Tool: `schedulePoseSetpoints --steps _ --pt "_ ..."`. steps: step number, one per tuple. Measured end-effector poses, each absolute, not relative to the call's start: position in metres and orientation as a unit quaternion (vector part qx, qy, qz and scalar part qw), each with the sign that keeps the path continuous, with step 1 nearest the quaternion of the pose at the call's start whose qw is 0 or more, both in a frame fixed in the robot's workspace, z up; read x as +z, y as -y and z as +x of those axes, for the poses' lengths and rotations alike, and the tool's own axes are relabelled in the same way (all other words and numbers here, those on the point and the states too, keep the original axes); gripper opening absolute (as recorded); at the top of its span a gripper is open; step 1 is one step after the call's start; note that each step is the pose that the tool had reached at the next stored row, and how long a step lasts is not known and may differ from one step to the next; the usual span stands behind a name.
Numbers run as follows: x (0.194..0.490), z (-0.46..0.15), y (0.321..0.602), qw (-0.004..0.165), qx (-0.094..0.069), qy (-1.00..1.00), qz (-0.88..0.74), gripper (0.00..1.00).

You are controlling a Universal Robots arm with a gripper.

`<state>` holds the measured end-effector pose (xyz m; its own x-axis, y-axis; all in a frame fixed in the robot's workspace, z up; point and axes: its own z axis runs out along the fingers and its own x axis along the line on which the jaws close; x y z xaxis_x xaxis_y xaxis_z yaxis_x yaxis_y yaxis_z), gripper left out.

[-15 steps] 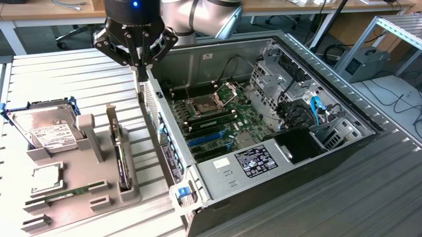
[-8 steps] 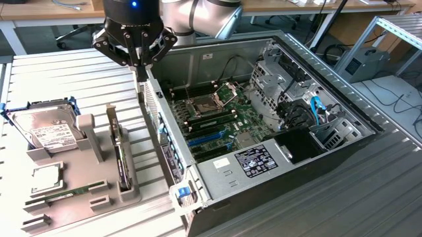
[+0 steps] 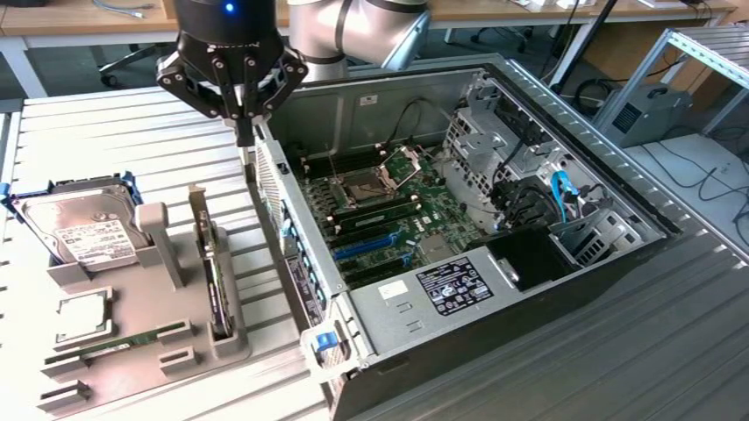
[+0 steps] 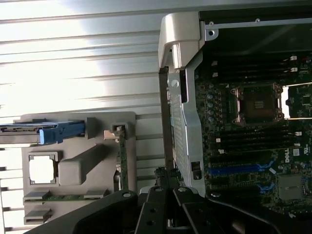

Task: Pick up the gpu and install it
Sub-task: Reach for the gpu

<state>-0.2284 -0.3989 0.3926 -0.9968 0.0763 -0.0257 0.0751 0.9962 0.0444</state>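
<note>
We see the black tool [image 3: 245, 132] clenched on nothing, upper left of the exterior frame, over the wall of the open grey metal computer case [image 3: 387, 303]. The slim green-and-black gpu card [image 3: 214, 281] stands on edge in the grey plastic holder [image 3: 140, 307], lower left, on the white slatted table [image 3: 117, 140].

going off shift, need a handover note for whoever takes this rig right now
Gripper: fingers shut, holding nothing, hovering over the wall of the open computer case on the exterior view's left.
Gpu: standing on edge in the grey holder, on the exterior view's left of the case, untouched.
Blue slots on the motherboard look empty.
Done: nothing that shows.
Left: the gpu is not yet picked up and not yet installed.
</note>
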Motion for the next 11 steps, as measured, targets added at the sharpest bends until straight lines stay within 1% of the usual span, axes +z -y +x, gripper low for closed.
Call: schedulePoseSetpoints --steps 11 --pt "0.3925 -0.2337 0.3989 0.014 0.022 -0.999 0.038 0.11"
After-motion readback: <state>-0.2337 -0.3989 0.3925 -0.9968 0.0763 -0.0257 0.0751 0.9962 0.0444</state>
